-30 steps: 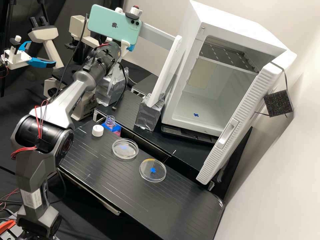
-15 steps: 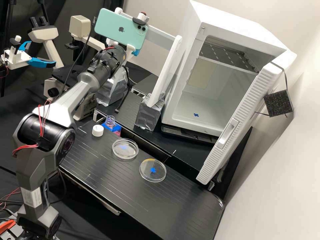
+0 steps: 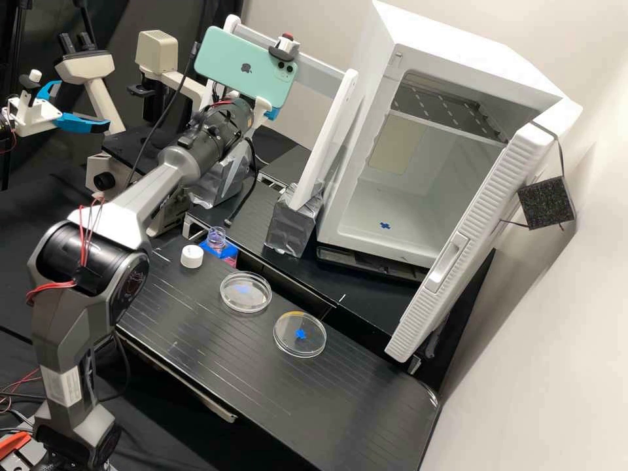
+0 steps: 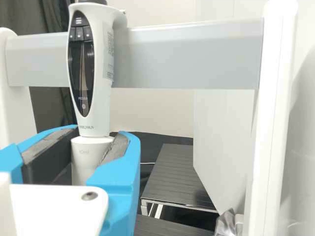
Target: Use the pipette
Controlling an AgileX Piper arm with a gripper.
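In the high view the gripper (image 3: 271,113) is up by the rack at the back of the bench, mostly hidden behind the phone on its wrist. The wrist view has the gripper (image 4: 100,142) shut on the pipette (image 4: 100,73), its pads against the pale lower section. The pipette stands nearly upright, grey-white with a dark display, in front of the rack's crossbar (image 4: 197,56). Its tip is hidden. An open bottle (image 3: 216,237) sits in a blue holder at the bench edge, beside a white cap (image 3: 191,256). Two clear dishes (image 3: 245,297) lie farther along.
To the right stands a white open-doored chamber (image 3: 392,235), its door (image 3: 451,261) swung out over the bench's end. The rack's right post (image 3: 327,137) rises from a foil-wrapped base (image 3: 288,229). A microscope is at the back left.
The arm, with its wrist phone, has shifted right and somewhat lower in the high view. Bottle, cap and dishes have stayed put.
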